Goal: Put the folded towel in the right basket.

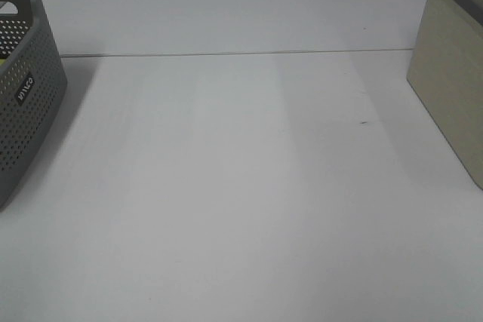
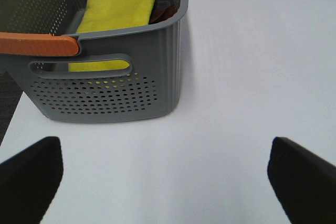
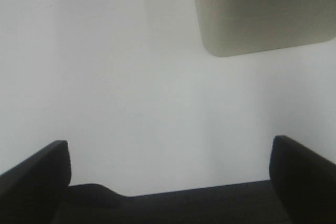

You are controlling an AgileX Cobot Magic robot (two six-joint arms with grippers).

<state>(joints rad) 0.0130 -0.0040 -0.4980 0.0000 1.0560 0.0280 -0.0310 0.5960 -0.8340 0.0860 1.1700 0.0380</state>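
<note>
The folded yellow towel [image 2: 116, 8] lies inside the grey perforated basket [image 2: 105, 98], with a darker item beside it. This basket stands at the left edge of the table in the exterior high view [image 1: 23, 88]; the towel barely shows there. The right basket [image 1: 453, 88] is beige with a grey rim and also shows in the right wrist view [image 3: 262, 19]. My left gripper [image 2: 165, 161] is open and empty, a short way from the grey basket. My right gripper [image 3: 170, 153] is open and empty, short of the beige basket. Neither gripper shows in the exterior high view.
An orange handle [image 2: 37, 44] lies across the grey basket's rim. The white table [image 1: 241, 186] spans between the two baskets, with a seam [image 1: 226, 53] across its far part and a small dark mark [image 1: 364, 121].
</note>
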